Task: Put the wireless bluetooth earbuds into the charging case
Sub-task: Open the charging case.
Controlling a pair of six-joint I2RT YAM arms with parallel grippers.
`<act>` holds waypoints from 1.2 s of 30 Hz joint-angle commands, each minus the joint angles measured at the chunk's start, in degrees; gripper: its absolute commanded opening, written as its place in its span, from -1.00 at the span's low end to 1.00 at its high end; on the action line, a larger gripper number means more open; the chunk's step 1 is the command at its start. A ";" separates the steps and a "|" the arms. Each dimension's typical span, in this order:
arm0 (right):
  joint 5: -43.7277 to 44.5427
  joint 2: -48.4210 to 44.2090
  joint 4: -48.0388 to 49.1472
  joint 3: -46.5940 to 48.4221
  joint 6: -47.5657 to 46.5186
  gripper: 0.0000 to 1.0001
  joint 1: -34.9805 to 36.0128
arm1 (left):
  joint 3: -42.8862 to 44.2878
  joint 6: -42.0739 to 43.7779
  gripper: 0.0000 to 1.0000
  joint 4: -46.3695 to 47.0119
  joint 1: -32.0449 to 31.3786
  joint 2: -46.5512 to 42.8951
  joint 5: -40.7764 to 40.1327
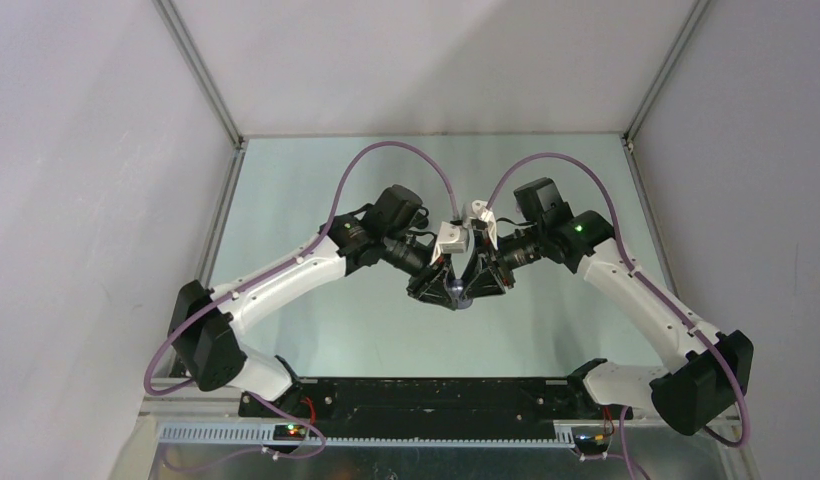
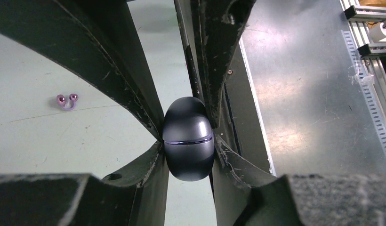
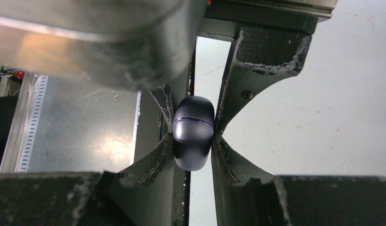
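The left claw and the right claw both pinch the same dark case, which is shut. A small purple earbud lies on the table, well apart from the case.
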 commanded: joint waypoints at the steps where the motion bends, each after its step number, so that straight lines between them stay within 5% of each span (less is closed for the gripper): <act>1: 0.87 0.07 1.45 2.42 -1.11 -0.90 0.36 | 2.99 0.26 -0.76 1.12 -0.98 0.05 1.15; 3: 1.35 -0.17 1.52 2.42 -1.12 -0.62 0.31 | 3.13 0.56 -0.79 0.88 -0.99 0.04 1.15; 5: 1.84 -0.49 1.57 2.35 -1.34 0.00 0.24 | 3.19 0.69 -0.81 0.69 -1.05 -0.09 1.11; 11: 2.07 -1.63 1.63 2.37 -1.30 0.60 -0.69 | 3.20 0.89 -0.83 0.53 -1.06 -0.84 0.87; 24: -0.98 -5.91 1.61 2.32 -0.75 0.84 -7.88 | 4.79 5.25 -0.92 -3.35 -0.44 -2.94 -5.63; 36: -0.42 -5.32 6.09 1.76 3.99 0.84 -9.42 | 2.36 7.28 -0.89 -1.20 9.92 -11.21 -7.09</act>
